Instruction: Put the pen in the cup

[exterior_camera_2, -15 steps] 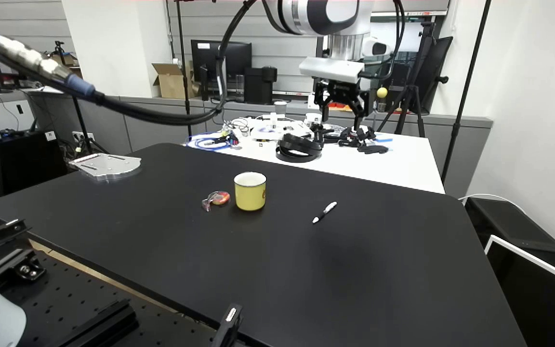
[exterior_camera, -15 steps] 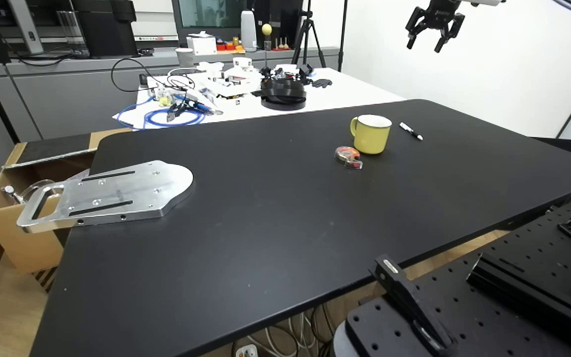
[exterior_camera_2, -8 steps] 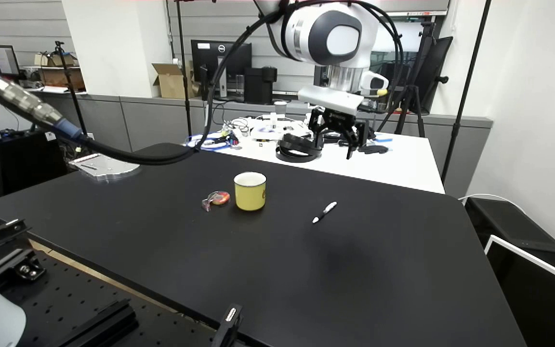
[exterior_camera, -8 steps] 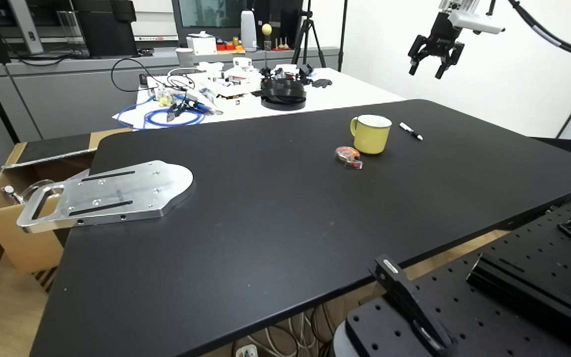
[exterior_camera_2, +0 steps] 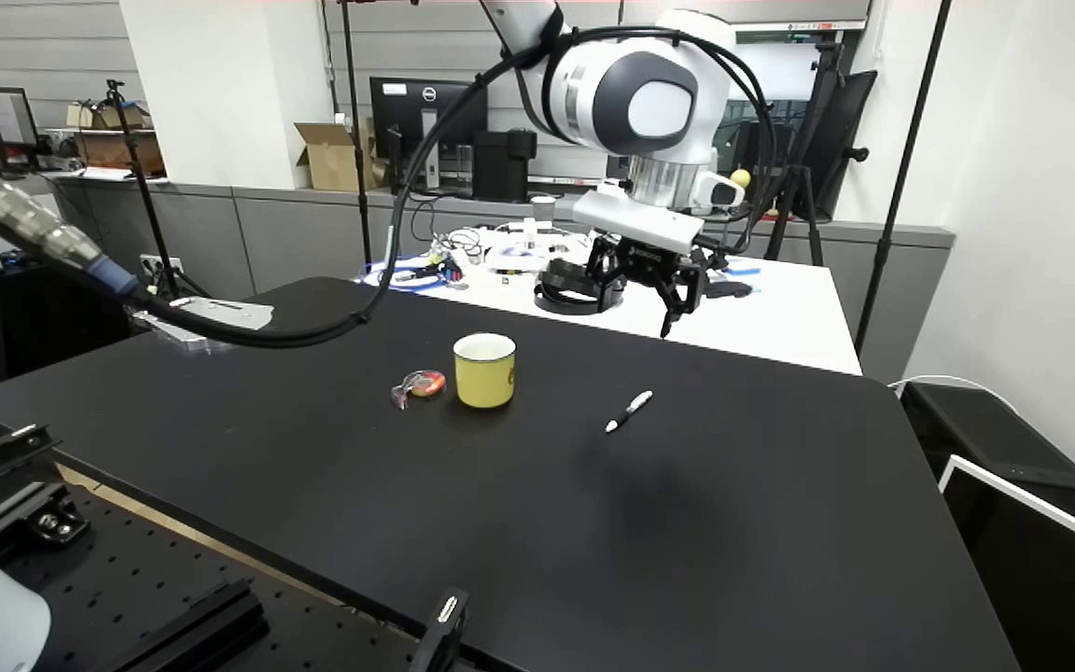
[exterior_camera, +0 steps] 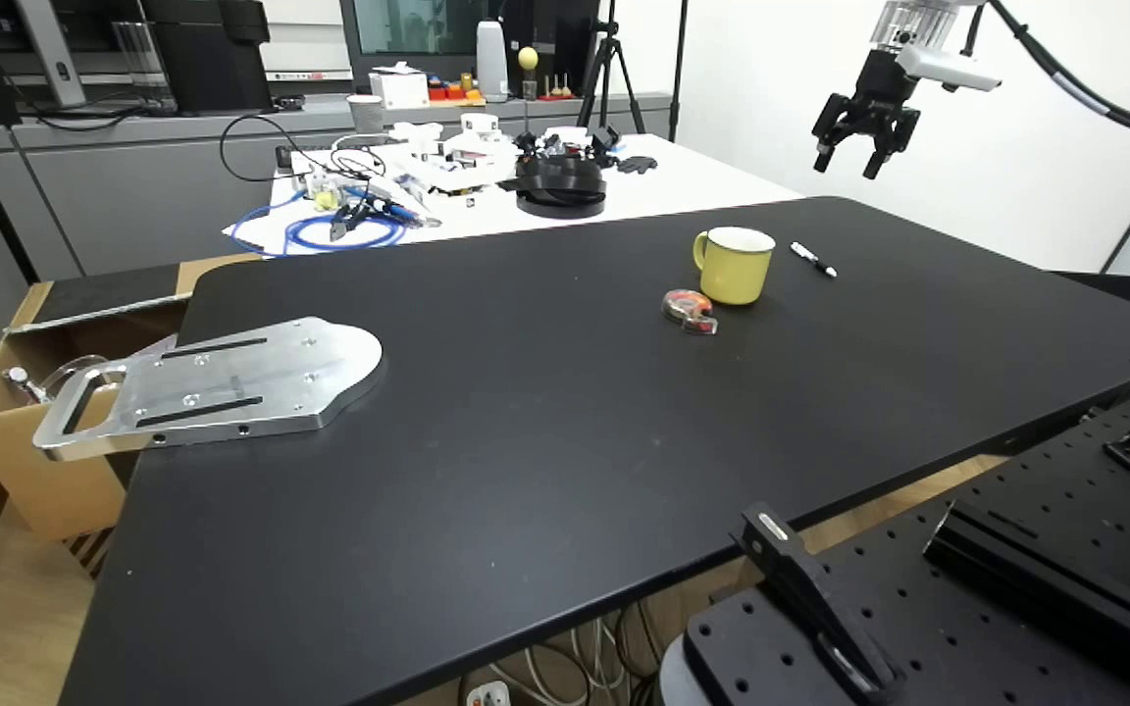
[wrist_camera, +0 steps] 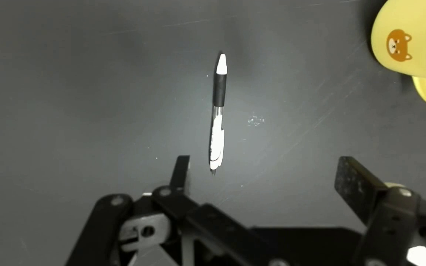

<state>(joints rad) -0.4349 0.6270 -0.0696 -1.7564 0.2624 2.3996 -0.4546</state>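
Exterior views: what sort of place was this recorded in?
Probably a robotics lab or workshop: a robot arm hangs over a black table, a blue cable lies coiled on a white table, and a tripod stands at the back.

The cup (exterior_camera_2: pixel 484 375) is glossy, the pen (wrist_camera: pixel 218 114) plastic, the plate (exterior_camera: pixel 224 380) metal, the blurred pincer (wrist_camera: pixel 264 169) apparently matt.

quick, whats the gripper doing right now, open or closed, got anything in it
Black two-fingered gripper: open, holding nothing; the slim white-and-black pen lies on the flat black tabletop, clear of its fingers.
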